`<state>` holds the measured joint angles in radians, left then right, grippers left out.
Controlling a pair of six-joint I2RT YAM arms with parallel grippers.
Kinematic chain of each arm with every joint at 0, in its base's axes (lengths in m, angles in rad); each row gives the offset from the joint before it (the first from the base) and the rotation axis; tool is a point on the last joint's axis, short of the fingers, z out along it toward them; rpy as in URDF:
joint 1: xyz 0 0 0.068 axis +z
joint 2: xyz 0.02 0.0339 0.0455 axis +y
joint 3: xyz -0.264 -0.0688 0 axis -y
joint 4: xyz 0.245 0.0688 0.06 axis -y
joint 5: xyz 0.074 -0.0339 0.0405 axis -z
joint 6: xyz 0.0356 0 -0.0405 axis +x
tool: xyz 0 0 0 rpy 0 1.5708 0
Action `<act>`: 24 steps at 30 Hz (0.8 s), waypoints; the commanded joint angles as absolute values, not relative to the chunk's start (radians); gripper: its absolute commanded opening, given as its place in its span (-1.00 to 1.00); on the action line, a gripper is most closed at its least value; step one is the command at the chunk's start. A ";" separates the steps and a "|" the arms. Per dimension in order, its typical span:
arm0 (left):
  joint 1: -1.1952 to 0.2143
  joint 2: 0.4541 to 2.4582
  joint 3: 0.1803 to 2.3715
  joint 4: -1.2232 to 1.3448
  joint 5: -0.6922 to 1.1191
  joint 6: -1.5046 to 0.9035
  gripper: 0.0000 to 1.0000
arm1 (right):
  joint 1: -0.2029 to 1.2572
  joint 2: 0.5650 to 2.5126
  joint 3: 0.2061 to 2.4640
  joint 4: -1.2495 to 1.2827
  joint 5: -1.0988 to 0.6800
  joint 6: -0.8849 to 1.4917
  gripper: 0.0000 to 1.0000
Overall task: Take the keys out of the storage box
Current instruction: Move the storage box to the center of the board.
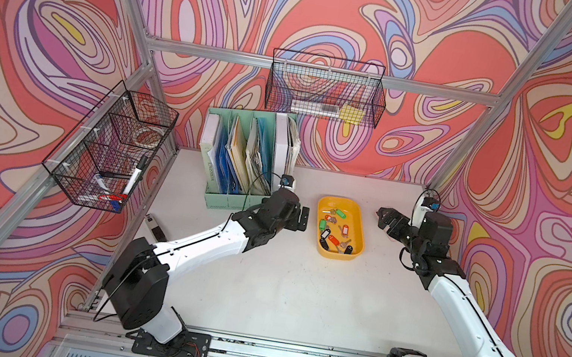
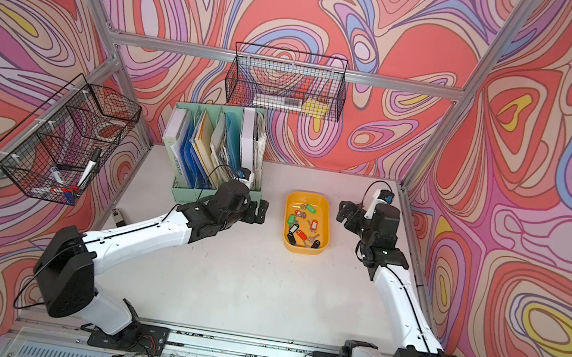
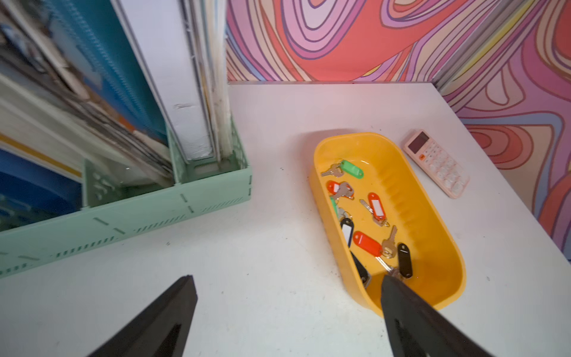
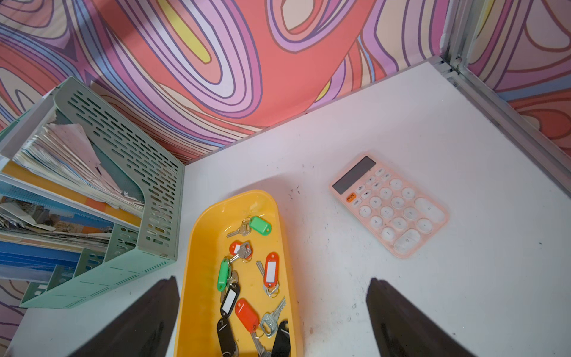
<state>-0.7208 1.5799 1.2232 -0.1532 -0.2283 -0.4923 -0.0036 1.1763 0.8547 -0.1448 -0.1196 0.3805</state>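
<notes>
Lying loose in the yellow storage box (image 1: 358, 227), the keys (image 1: 332, 240), on coloured tags, sit between the left tool (image 1: 304, 218) and the right tool (image 1: 381, 219). Left tool hovers just beside one long side of the box, jaws spread wide, empty. Right tool hangs near the opposite side, jaws also wide apart, holding nothing. Box rests on the bench (image 1: 278, 284), a pink calculator (image 4: 389, 205) near the right tool

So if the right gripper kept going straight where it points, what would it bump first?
Most likely the storage box. The open right gripper tilts down toward its near rim, with the keys just inside. Depth is unclear, so that's a guess.
</notes>
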 commanded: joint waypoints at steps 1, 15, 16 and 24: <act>-0.725 1.647 1.335 -0.257 -0.132 -0.559 0.96 | -0.005 1.188 0.879 -0.184 -0.104 0.388 0.96; -0.727 1.975 1.681 -0.476 -0.011 -0.618 0.94 | -0.006 1.196 0.882 -0.219 -0.084 0.391 0.96; -0.726 1.990 1.695 -0.482 -0.006 -0.617 0.93 | -0.006 1.197 0.882 -0.218 -0.083 0.393 0.97; -0.727 2.105 1.776 -0.508 0.032 -0.626 0.64 | -0.006 1.227 0.889 -0.224 -0.066 0.380 0.96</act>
<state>-0.7261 2.0689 1.7370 -0.4664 0.0071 -0.6189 -0.0036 1.2087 0.8661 -0.2035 -0.0864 0.3862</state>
